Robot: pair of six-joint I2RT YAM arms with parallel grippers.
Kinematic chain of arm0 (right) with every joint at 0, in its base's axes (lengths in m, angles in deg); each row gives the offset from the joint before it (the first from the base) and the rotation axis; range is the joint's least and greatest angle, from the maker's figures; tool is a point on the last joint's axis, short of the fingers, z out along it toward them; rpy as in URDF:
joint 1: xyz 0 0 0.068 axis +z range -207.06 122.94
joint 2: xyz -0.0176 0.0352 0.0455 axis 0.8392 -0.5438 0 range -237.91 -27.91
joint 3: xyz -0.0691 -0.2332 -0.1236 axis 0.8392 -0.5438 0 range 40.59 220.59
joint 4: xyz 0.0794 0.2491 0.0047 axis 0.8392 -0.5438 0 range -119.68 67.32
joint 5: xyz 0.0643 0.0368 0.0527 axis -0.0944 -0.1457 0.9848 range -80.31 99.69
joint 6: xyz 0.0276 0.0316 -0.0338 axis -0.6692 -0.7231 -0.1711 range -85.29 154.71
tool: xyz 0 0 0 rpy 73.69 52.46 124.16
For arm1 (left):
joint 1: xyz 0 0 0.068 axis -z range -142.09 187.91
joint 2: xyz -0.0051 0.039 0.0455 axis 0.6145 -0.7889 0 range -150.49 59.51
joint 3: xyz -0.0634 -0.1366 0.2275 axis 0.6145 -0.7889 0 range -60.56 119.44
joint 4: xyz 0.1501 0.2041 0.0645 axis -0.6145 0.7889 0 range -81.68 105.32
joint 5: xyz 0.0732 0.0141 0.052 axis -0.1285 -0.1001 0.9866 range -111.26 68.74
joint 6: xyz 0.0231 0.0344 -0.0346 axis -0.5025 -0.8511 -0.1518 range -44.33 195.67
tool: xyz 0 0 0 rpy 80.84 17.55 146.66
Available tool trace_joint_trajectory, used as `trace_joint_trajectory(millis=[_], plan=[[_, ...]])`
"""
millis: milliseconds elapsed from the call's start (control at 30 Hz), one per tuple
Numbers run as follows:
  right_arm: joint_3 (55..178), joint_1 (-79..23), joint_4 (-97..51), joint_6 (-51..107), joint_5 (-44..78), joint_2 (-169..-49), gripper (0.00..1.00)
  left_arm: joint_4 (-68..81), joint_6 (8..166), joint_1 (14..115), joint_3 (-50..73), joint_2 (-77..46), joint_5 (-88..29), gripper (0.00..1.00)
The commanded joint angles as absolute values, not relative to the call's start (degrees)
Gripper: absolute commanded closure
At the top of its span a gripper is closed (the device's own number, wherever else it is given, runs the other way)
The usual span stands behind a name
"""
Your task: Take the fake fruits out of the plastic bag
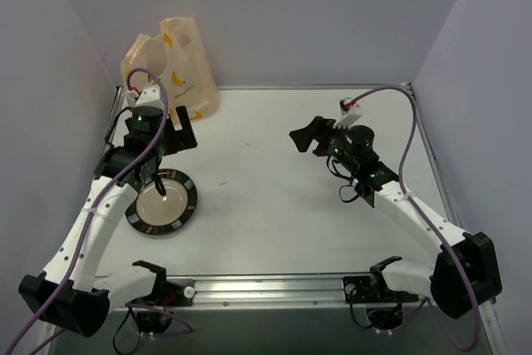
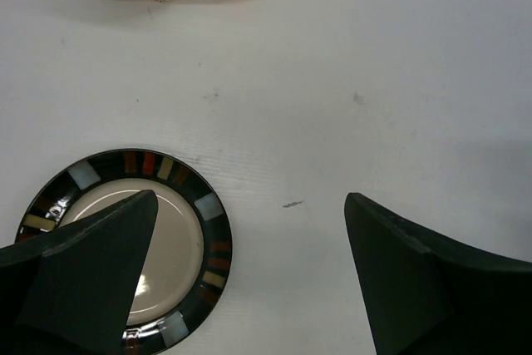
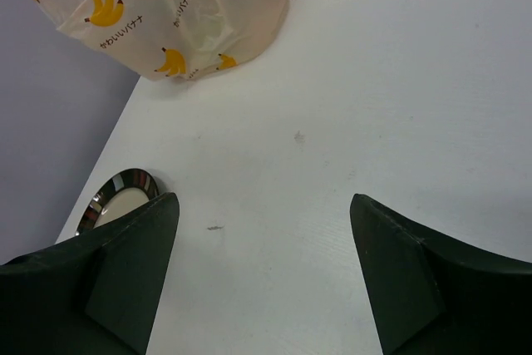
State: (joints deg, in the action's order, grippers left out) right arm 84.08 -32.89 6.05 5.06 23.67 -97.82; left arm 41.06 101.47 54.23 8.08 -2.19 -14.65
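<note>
Covering the whole floor of the scene is a flat white table (image 1: 274,197), matte and smooth apart from a few small dark specks. Plain pale lavender walls (image 1: 316,14) close it in on the left, the far side and the right. A ribbed metal rail (image 1: 274,288) runs along the near edge, where the two white arms (image 1: 91,222) are bolted, each trailing a thin purple cable (image 1: 407,147).

The plastic bag (image 1: 174,68) stands in the far left corner, on the table and against the back wall, with its two handles pointing up. It is thin, crinkled film, translucent peach, printed with small yellow bananas and a line of dark lettering. What is inside it cannot be made out.

A round plate (image 1: 189,197) lies flat near the left edge, well apart from the bag. It is glossy, with a cream centre and a black rim set with small coloured blocks.

The left gripper (image 2: 249,205) hangs over the table between plate and bag, its jaws spread wide and holding nothing. Its fingers (image 2: 91,272) are dark, matte wedges, and one of them overlaps the plate in the wrist view. The right gripper (image 3: 262,201) sits over the middle of the table, pointing towards the bag, its jaws also well apart with nothing between them.
</note>
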Motion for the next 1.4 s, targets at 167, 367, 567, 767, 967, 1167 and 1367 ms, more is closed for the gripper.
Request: trace_joint_trajectory(millis=[167,367,567,767,967,1167,1367], plan=[[83.75,-32.45,6.50,6.85,22.34,-94.62,0.22,39.10,106.06,50.22,20.47,-11.23,-11.93,0.05],[83.04,-32.53,5.80,7.55,21.38,-92.51,0.27,29.61,117.66,38.64,18.02,-16.06,-13.00,0.08],[83.13,-32.45,5.00,8.08,21.11,-92.50,0.27,18.62,120.76,28.96,19.06,-23.35,-14.67,0.03],[82.69,-32.27,8.16,7.12,25.86,-95.67,0.27,14.84,118.21,25.79,29.08,-37.25,-25.12,0.04],[83.13,-31.22,9.66,6.68,26.65,-99.18,0.27,12.36,116.80,25.61,36.01,-46.04,-29.88,0.11],[86.64,-28.85,9.83,5.62,25.08,-104.28,0.27,9.40,119.16,26.74,29.64,-44.48,-29.53,0.97],[95.60,-21.22,9.75,6.31,21.04,-112.62,0.04,1.90,125.59,34.72,8.54,-31.92,-26.28,0.98]])
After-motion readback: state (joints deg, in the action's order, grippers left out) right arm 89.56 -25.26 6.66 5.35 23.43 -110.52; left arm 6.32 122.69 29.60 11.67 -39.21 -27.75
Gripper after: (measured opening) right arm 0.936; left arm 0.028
